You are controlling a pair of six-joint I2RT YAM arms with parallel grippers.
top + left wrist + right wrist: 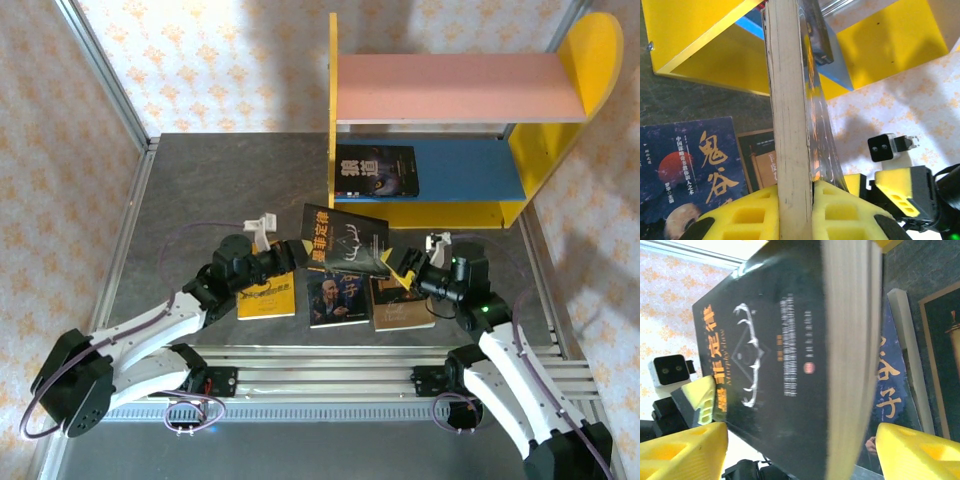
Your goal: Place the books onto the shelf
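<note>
Above table [200, 180]: black book [345, 240] | left wrist: left hand [795, 200] clamps its page-edge

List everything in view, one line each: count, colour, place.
held book: 1, black, in the air between the two grippers
shelf book: 1, dark, lying flat at the left end of the blue board
yellow book: 1, yellow, on the table under the left arm
blue book: 1, dark blue, on the table, middle of the row
brown book: 1, brown-black, on the table by the right arm
shelf: 1, yellow sides, pink upper board, blue lower board, far right
table: 1, dark grey
walls: cream with orange pattern, around the table
left gripper: 1, yellow pads, shut on the held book
right gripper: 1, yellow pads, open around the held book's other end
</note>
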